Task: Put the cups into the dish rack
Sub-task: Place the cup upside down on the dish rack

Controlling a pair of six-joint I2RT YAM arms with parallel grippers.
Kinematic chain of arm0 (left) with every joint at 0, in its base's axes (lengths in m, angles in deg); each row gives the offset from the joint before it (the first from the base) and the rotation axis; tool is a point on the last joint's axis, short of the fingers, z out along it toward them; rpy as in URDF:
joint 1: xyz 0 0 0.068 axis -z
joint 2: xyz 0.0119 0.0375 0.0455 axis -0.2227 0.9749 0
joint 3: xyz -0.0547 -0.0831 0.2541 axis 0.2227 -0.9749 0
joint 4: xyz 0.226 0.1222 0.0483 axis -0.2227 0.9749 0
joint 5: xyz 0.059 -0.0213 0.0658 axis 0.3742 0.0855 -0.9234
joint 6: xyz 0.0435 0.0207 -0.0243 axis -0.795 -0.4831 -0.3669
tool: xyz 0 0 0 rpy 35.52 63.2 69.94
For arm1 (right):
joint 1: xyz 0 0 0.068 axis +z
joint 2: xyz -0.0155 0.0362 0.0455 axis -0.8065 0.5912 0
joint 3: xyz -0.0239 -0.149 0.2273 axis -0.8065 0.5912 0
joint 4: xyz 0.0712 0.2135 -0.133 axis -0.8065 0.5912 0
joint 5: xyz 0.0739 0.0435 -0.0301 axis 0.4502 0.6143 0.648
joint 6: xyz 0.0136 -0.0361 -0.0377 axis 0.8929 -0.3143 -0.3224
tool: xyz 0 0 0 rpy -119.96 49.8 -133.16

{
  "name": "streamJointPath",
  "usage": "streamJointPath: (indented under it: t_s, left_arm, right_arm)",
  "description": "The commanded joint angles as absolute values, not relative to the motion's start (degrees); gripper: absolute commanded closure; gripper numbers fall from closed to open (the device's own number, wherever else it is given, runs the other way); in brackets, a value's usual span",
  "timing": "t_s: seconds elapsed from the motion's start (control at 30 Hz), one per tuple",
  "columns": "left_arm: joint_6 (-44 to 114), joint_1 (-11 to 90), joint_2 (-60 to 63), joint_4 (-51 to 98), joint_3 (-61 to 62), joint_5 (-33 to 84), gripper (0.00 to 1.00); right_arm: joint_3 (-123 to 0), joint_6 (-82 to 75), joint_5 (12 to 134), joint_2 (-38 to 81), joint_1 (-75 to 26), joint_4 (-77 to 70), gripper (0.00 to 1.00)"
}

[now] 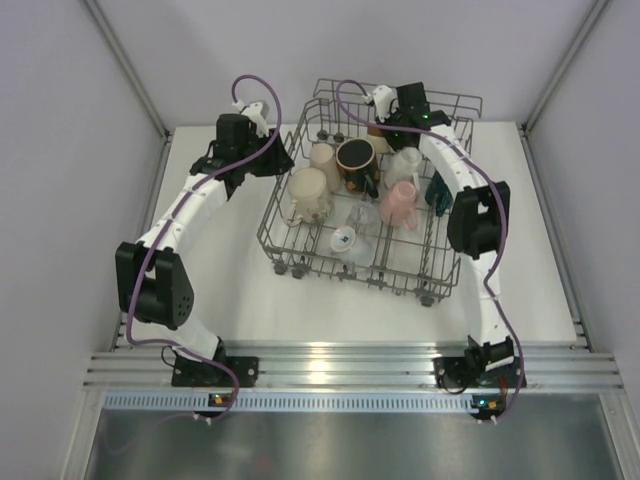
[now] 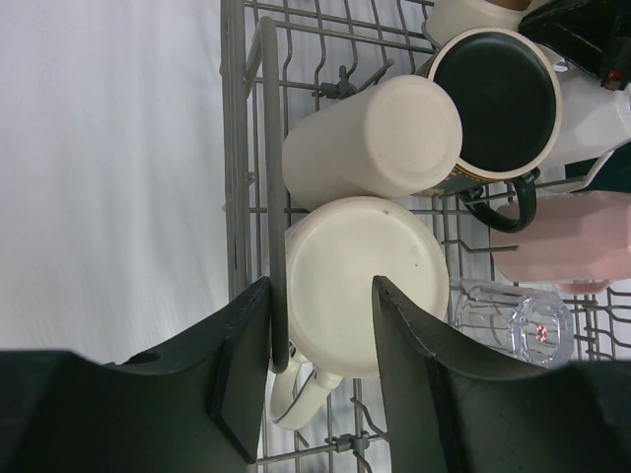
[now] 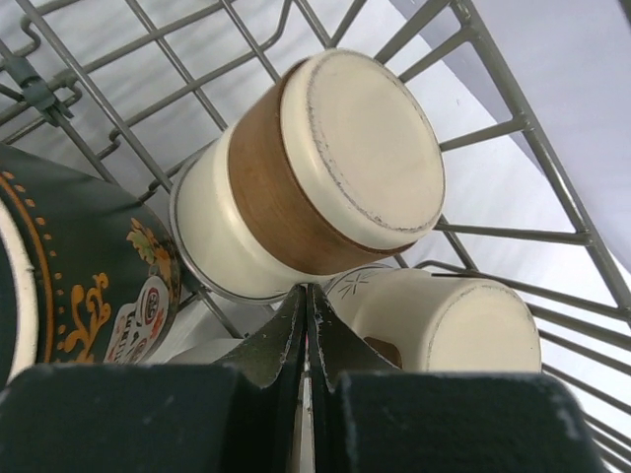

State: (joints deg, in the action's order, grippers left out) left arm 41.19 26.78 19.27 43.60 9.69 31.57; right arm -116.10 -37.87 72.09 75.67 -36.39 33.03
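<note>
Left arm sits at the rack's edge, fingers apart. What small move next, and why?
Probably lift the left gripper straight up, clear of the dish rack. Its fingers stand apart with nothing held, straddling the rack's side wire over a cream mug that already lies inside; I see no cup outside the rack.

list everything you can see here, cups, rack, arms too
dish rack: one, grey wire, mid-table
cream mug: one, cream, rack's left edge
tall cream cup: one, cream, behind it
black mug: one, black and gold, rack's middle
pink mug: one, pink, right of middle
white mug: one, white, behind the pink
dark green cup: one, green, rack's right side
brown-banded cups: two, cream and brown, far side
clear glass: at least one, clear, front
table: one, white, underneath
left gripper: one, black, open, over left rim
right gripper: one, black, shut, over far side
</note>
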Motion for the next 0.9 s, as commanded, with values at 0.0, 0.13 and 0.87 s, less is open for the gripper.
streamJointPath:
  t_s: [0.0, 0.13, 0.87]
  left_arm:
    - [40.7, 27.7, 16.6, 38.0, 11.4, 35.8, 0.52]
    - [40.3, 27.8, 16.6, 38.0, 11.7, 35.5, 0.52]
    - [40.5, 27.7, 17.0, 38.0, 12.2, 35.7, 0.52]
  right_arm:
    - [-118.1, -38.6, 70.7, 76.6, -35.7, 31.9, 1.00]
    - [-114.0, -36.5, 72.7, 72.2, -35.8, 28.3, 1.00]
    - [-111.3, -32.0, 86.7, 68.8, -39.3, 16.9, 0.38]
